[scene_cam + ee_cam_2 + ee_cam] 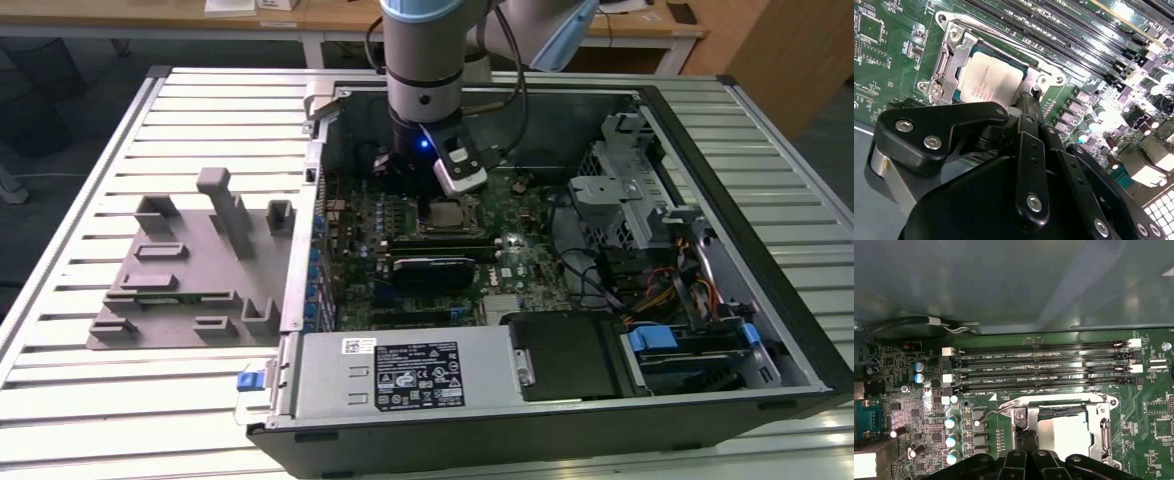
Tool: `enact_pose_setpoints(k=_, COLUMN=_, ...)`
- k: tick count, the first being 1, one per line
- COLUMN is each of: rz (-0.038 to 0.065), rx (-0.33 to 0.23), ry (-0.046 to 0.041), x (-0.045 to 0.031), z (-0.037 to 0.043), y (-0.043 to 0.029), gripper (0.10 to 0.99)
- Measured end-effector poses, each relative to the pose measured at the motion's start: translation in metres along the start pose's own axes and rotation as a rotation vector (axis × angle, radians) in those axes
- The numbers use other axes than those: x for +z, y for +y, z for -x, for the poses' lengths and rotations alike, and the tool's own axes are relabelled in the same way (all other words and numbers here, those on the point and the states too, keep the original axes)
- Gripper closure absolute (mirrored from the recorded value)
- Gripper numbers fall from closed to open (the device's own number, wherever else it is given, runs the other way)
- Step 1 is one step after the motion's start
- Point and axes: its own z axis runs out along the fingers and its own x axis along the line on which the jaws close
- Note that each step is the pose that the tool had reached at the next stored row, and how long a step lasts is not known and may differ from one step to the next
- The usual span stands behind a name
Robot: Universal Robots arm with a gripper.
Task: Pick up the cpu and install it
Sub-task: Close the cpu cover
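Exterior view: an open computer case (767,250) is seen lying on a slatted metal table (80,390), with the arm reaching down into it.
Gripper: the gripper (451,190) is held low over the green motherboard (527,265), directly above the processor socket.
Claw state: in both wrist views the black fingers (1026,107) are seen pressed together at their tips, with nothing pinched between them; the gripper (1027,439) is shown the same way in the first wrist view.
Cpu position: the cpu (451,212) is seated flat in the socket, silvery top plate facing up, apart from the fingers.
Cpu in second wrist view: the cpu (991,82) is framed by the silver socket bracket (949,55), and the gripper (1026,102) tip is placed just beside the chip's edge.
Cpu in first wrist view: part of the pale top of the cpu (1064,435) is seen inside the socket bracket (1102,415), just beyond the fingertips.
Memory slots: four long black memory slots (1044,371) are laid in parallel just beside the socket.
Black module: a black rectangular module (434,270) is mounted on the board near the socket, on the side toward the power supply (400,375).
Fixture: a grey plastic fixture (187,275) with upright blocks is set on the table at the exterior view's left, outside the case.
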Motion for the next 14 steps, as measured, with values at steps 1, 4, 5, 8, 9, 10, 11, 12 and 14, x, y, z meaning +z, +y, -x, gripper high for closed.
enact_pose_setpoints(k=1, rz=0.0, rx=0.0, ry=0.0, x=0.0002, z=0.0, y=0.0, gripper=0.98)
enact_pose_setpoints(k=4, rz=0.001, rx=-0.002, ry=-0.0003, x=0.0008, z=0.0002, y=0.0001, gripper=0.98)
enact_pose_setpoints(k=5, rz=0.001, rx=-0.002, ry=-0.0002, x=0.0008, z=0.0002, y=0.0001, gripper=0.98)
enact_pose_setpoints(k=8, rz=0.0, rx=-0.002, ry=-0.0001, x=0.0008, z=0.0011, y=0.0001, gripper=0.98)
enact_pose_setpoints(k=9, rz=0.0, rx=-0.002, ry=-0.0001, x=0.0008, z=0.0023, y=0.0002, gripper=0.98)
enact_pose_setpoints(k=10, rz=0.001, rx=-0.002, ry=-0.0001, x=0.0009, z=0.0039, y=0.0003, gripper=0.98)
enact_pose_setpoints(k=11, rz=0.0, rx=-0.002, ry=0.0001, x=0.001, z=0.0053, y=0.0004, gripper=0.98)
enact_pose_setpoints(k=12, rz=0.0, rx=-0.002, ry=0.0002, x=0.001, z=0.0065, y=0.0005, gripper=0.98)
enact_pose_setpoints(k=14, rz=0.0, rx=-0.002, ry=0.0003, x=0.0011, z=0.0076, y=0.0005, gripper=0.98)
